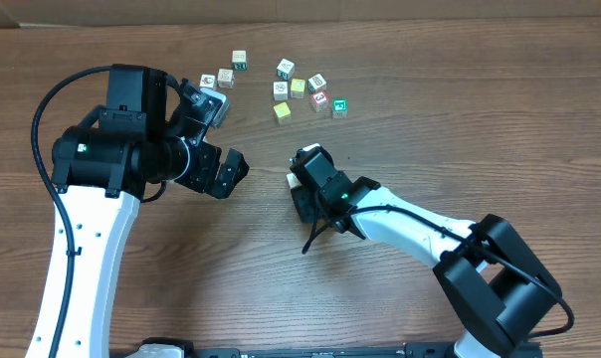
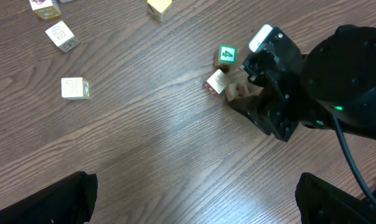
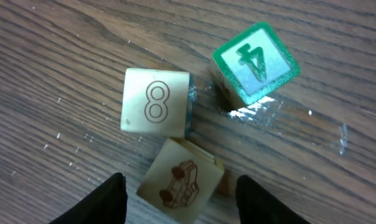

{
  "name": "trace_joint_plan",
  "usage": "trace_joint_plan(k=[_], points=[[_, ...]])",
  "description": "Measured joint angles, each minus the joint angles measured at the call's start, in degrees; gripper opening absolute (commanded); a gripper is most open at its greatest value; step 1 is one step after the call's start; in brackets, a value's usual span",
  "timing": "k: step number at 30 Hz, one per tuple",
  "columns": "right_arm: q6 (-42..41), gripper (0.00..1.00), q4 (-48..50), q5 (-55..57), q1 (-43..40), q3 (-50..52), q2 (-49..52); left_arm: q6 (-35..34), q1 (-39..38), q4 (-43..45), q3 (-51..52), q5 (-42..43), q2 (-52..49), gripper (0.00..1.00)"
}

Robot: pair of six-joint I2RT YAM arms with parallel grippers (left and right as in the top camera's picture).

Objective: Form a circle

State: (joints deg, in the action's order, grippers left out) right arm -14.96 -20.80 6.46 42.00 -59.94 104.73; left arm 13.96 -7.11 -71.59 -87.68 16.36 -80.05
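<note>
Straddling the car cube (image 3: 182, 180) with the right hand (image 3: 182, 208); circle (image 2: 218, 81) is only a tight bunch of three cubes at mid-bench (image 1: 450, 119).
Right hand sits low over the bunch, fingers (image 3: 110, 202) part open on either side of the car cube, with a thin strip of wood showing each side, so no grip. Car cube's top corner meets the lower edge of the 8 cube (image 3: 155, 102). Green 4 cube (image 3: 255, 62) is just beside the 8 cube, turned off square to it, small gap between. In overhead the bunch is mostly hidden under the right hand. Left hand (image 2: 195, 193) is spread wide, holds nothing, and hovers left of the bunch. Loose cubes (image 1: 299, 88) are scattered near the far edge, well apart from the bunch.
</note>
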Motion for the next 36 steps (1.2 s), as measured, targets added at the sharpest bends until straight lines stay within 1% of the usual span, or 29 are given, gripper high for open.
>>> trace_joint_plan(k=[5, 12, 17, 24, 36], points=[[0.02, 0.48, 1.09, 0.15, 0.00, 0.00, 0.57, 0.00, 0.00, 0.02, 0.00, 0.00, 0.00, 0.99], [0.00, 0.37, 1.55, 0.42, 0.00, 0.00, 0.98, 0.00, 0.00, 0.00, 0.00, 0.00, 0.00, 1.00], [0.02, 0.31, 1.46, 0.42, 0.00, 0.00, 1.05, 0.00, 0.00, 0.02, 0.00, 0.00, 0.00, 0.99], [0.04, 0.28, 0.61, 0.98, 0.00, 0.00, 1.20, 0.00, 0.00, 0.02, 0.00, 0.00, 0.00, 1.00], [0.20, 0.28, 0.07, 1.88, 0.00, -0.04, 1.20, 0.00, 0.00, 0.02, 0.00, 0.00, 0.00, 0.99]])
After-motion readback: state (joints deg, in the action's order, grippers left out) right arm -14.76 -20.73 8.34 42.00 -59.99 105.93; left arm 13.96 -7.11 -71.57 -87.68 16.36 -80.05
